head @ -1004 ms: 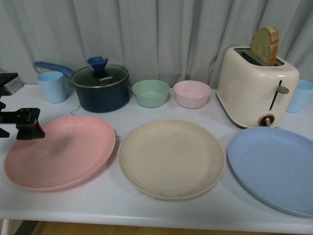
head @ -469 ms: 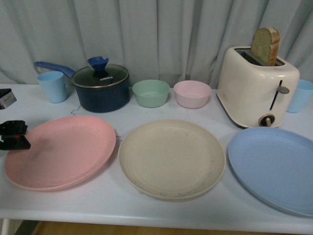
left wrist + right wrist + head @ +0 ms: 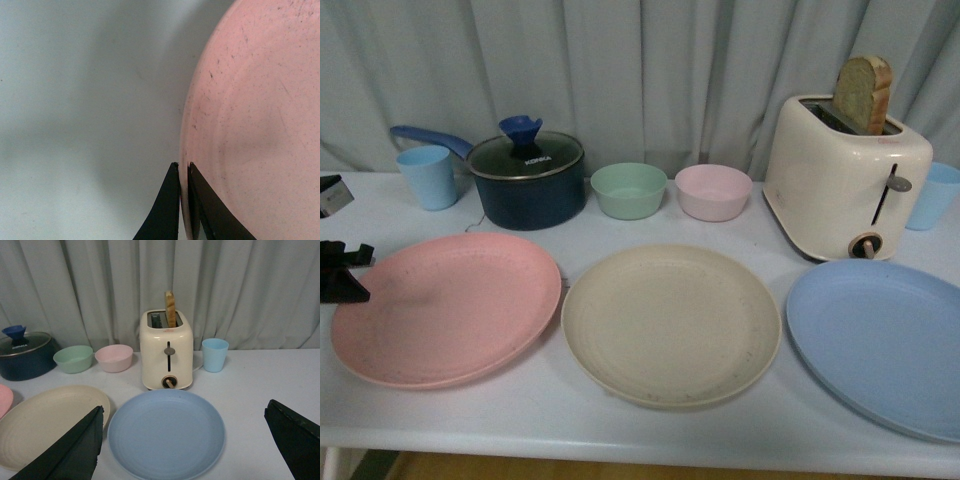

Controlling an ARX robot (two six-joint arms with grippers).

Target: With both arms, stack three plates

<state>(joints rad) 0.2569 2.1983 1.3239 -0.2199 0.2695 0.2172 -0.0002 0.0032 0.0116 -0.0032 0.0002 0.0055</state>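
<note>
I'm taking the beige plate [image 3: 670,325] in the middle of the table [image 3: 620,425] as my reference. The pink plate [image 3: 445,308] lies just to its left, their rims almost meeting. The blue plate [image 3: 880,345] lies to its right with a narrow strip of table between them. None of the three plates is on another.

On the left wrist camera, the left hand [image 3: 183,169] is nipped onto the pink plate's rim on the side facing away from the beige plate. One black finger [image 3: 167,210] is outside the rim and the other is on the plate's face, with only the thin edge between them. On the front camera it shows as a black shape at that far edge.

The right hand [image 3: 184,410] is held up clear of the table, pointing nearly level towards the blue plate. Its fingers are spread wide and hold nothing.

Behind the beige plate stand a green bowl [image 3: 628,190] and a pink bowl [image 3: 712,192]. Further left behind it is a dark lidded pot [image 3: 527,185] with a blue cup [image 3: 427,176] beside it. Behind and to the right of the beige plate is a cream toaster [image 3: 845,180] with a slice of bread [image 3: 863,93] standing up in it.
</note>
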